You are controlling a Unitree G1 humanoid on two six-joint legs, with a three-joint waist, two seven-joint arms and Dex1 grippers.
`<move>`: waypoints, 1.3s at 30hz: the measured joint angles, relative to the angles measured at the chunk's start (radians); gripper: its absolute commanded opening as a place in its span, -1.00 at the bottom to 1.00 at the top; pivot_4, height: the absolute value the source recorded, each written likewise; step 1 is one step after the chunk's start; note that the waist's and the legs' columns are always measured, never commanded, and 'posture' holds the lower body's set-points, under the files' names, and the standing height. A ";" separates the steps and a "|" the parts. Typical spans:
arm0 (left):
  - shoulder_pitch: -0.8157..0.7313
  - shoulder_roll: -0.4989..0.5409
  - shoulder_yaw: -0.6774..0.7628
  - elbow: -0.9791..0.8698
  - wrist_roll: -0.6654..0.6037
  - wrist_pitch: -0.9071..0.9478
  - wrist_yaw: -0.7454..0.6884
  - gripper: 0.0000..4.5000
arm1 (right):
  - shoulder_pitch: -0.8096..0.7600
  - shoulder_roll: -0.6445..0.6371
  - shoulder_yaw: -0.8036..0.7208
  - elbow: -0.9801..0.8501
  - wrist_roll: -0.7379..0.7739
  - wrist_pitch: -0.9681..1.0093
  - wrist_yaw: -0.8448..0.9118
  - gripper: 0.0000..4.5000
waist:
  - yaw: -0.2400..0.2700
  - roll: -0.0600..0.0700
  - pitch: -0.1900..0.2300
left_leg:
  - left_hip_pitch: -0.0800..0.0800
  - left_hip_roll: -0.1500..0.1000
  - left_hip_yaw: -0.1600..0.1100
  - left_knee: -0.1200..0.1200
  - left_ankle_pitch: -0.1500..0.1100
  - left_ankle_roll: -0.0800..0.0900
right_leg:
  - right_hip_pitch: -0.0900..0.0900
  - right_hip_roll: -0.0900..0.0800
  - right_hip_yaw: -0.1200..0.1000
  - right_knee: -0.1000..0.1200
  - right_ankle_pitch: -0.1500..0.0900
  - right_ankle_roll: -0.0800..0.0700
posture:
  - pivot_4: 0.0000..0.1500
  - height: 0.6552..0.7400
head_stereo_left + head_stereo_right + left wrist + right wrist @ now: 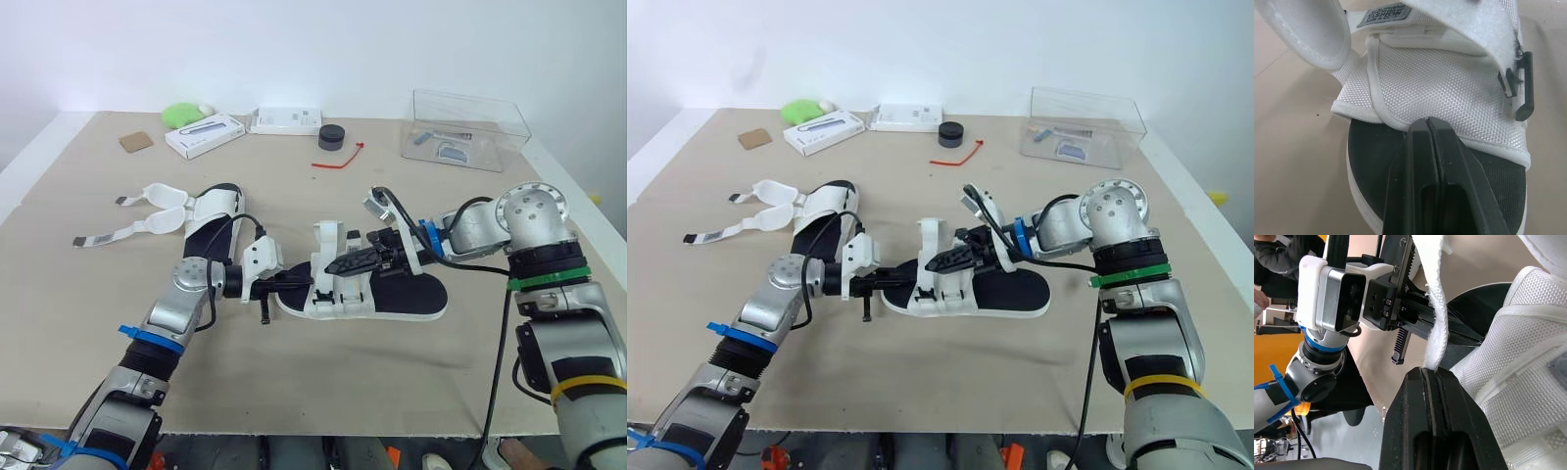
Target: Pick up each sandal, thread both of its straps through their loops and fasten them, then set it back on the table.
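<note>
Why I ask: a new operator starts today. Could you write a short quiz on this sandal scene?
1. True or false: the straps of the left-hand sandal are fastened.
2. The right gripper is shut on: A) a white strap of the middle sandal; B) nothing; C) the left-hand sandal.
3. What stands at the table's far right corner?
Key: 1 false, they lie spread open; 2 A; 3 the clear box.

- My left hand [904, 279] reaches the near sandal's [1019, 294] left end.
- My right hand [939, 263] is at its raised strap [926, 235].
- The other sandal [823, 211] lies left of it, unfastened.
</note>
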 measured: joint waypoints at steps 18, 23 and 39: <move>0.005 0.008 -0.003 -0.008 0.000 0.004 0.004 -1.00 | -0.010 -0.002 0.024 0.034 0.028 0.000 0.004 -0.97 | 0.000 0.000 0.000 | 0.000 0.000 0.000 0.000 0.000 0.000 | 0.000 0.000 0.000 0.000 0.000 0.000 | 1.00 1.00; 0.005 0.009 -0.007 -0.009 0.000 0.003 0.008 -1.00 | -0.009 -0.008 0.035 0.038 0.075 -0.001 -0.025 -0.97 | 0.000 0.000 0.000 | 0.000 0.000 0.000 0.000 0.000 0.000 | 0.000 0.000 0.000 0.000 0.000 0.000 | 1.00 1.00; 0.006 0.012 -0.011 -0.010 -0.001 0.002 0.018 -1.00 | -0.012 0.008 0.021 0.039 0.043 -0.004 -0.105 -0.55 | 0.000 0.000 0.000 | 0.000 0.000 0.000 0.000 0.000 0.000 | 0.000 0.000 0.000 0.000 0.000 0.000 | 1.00 1.00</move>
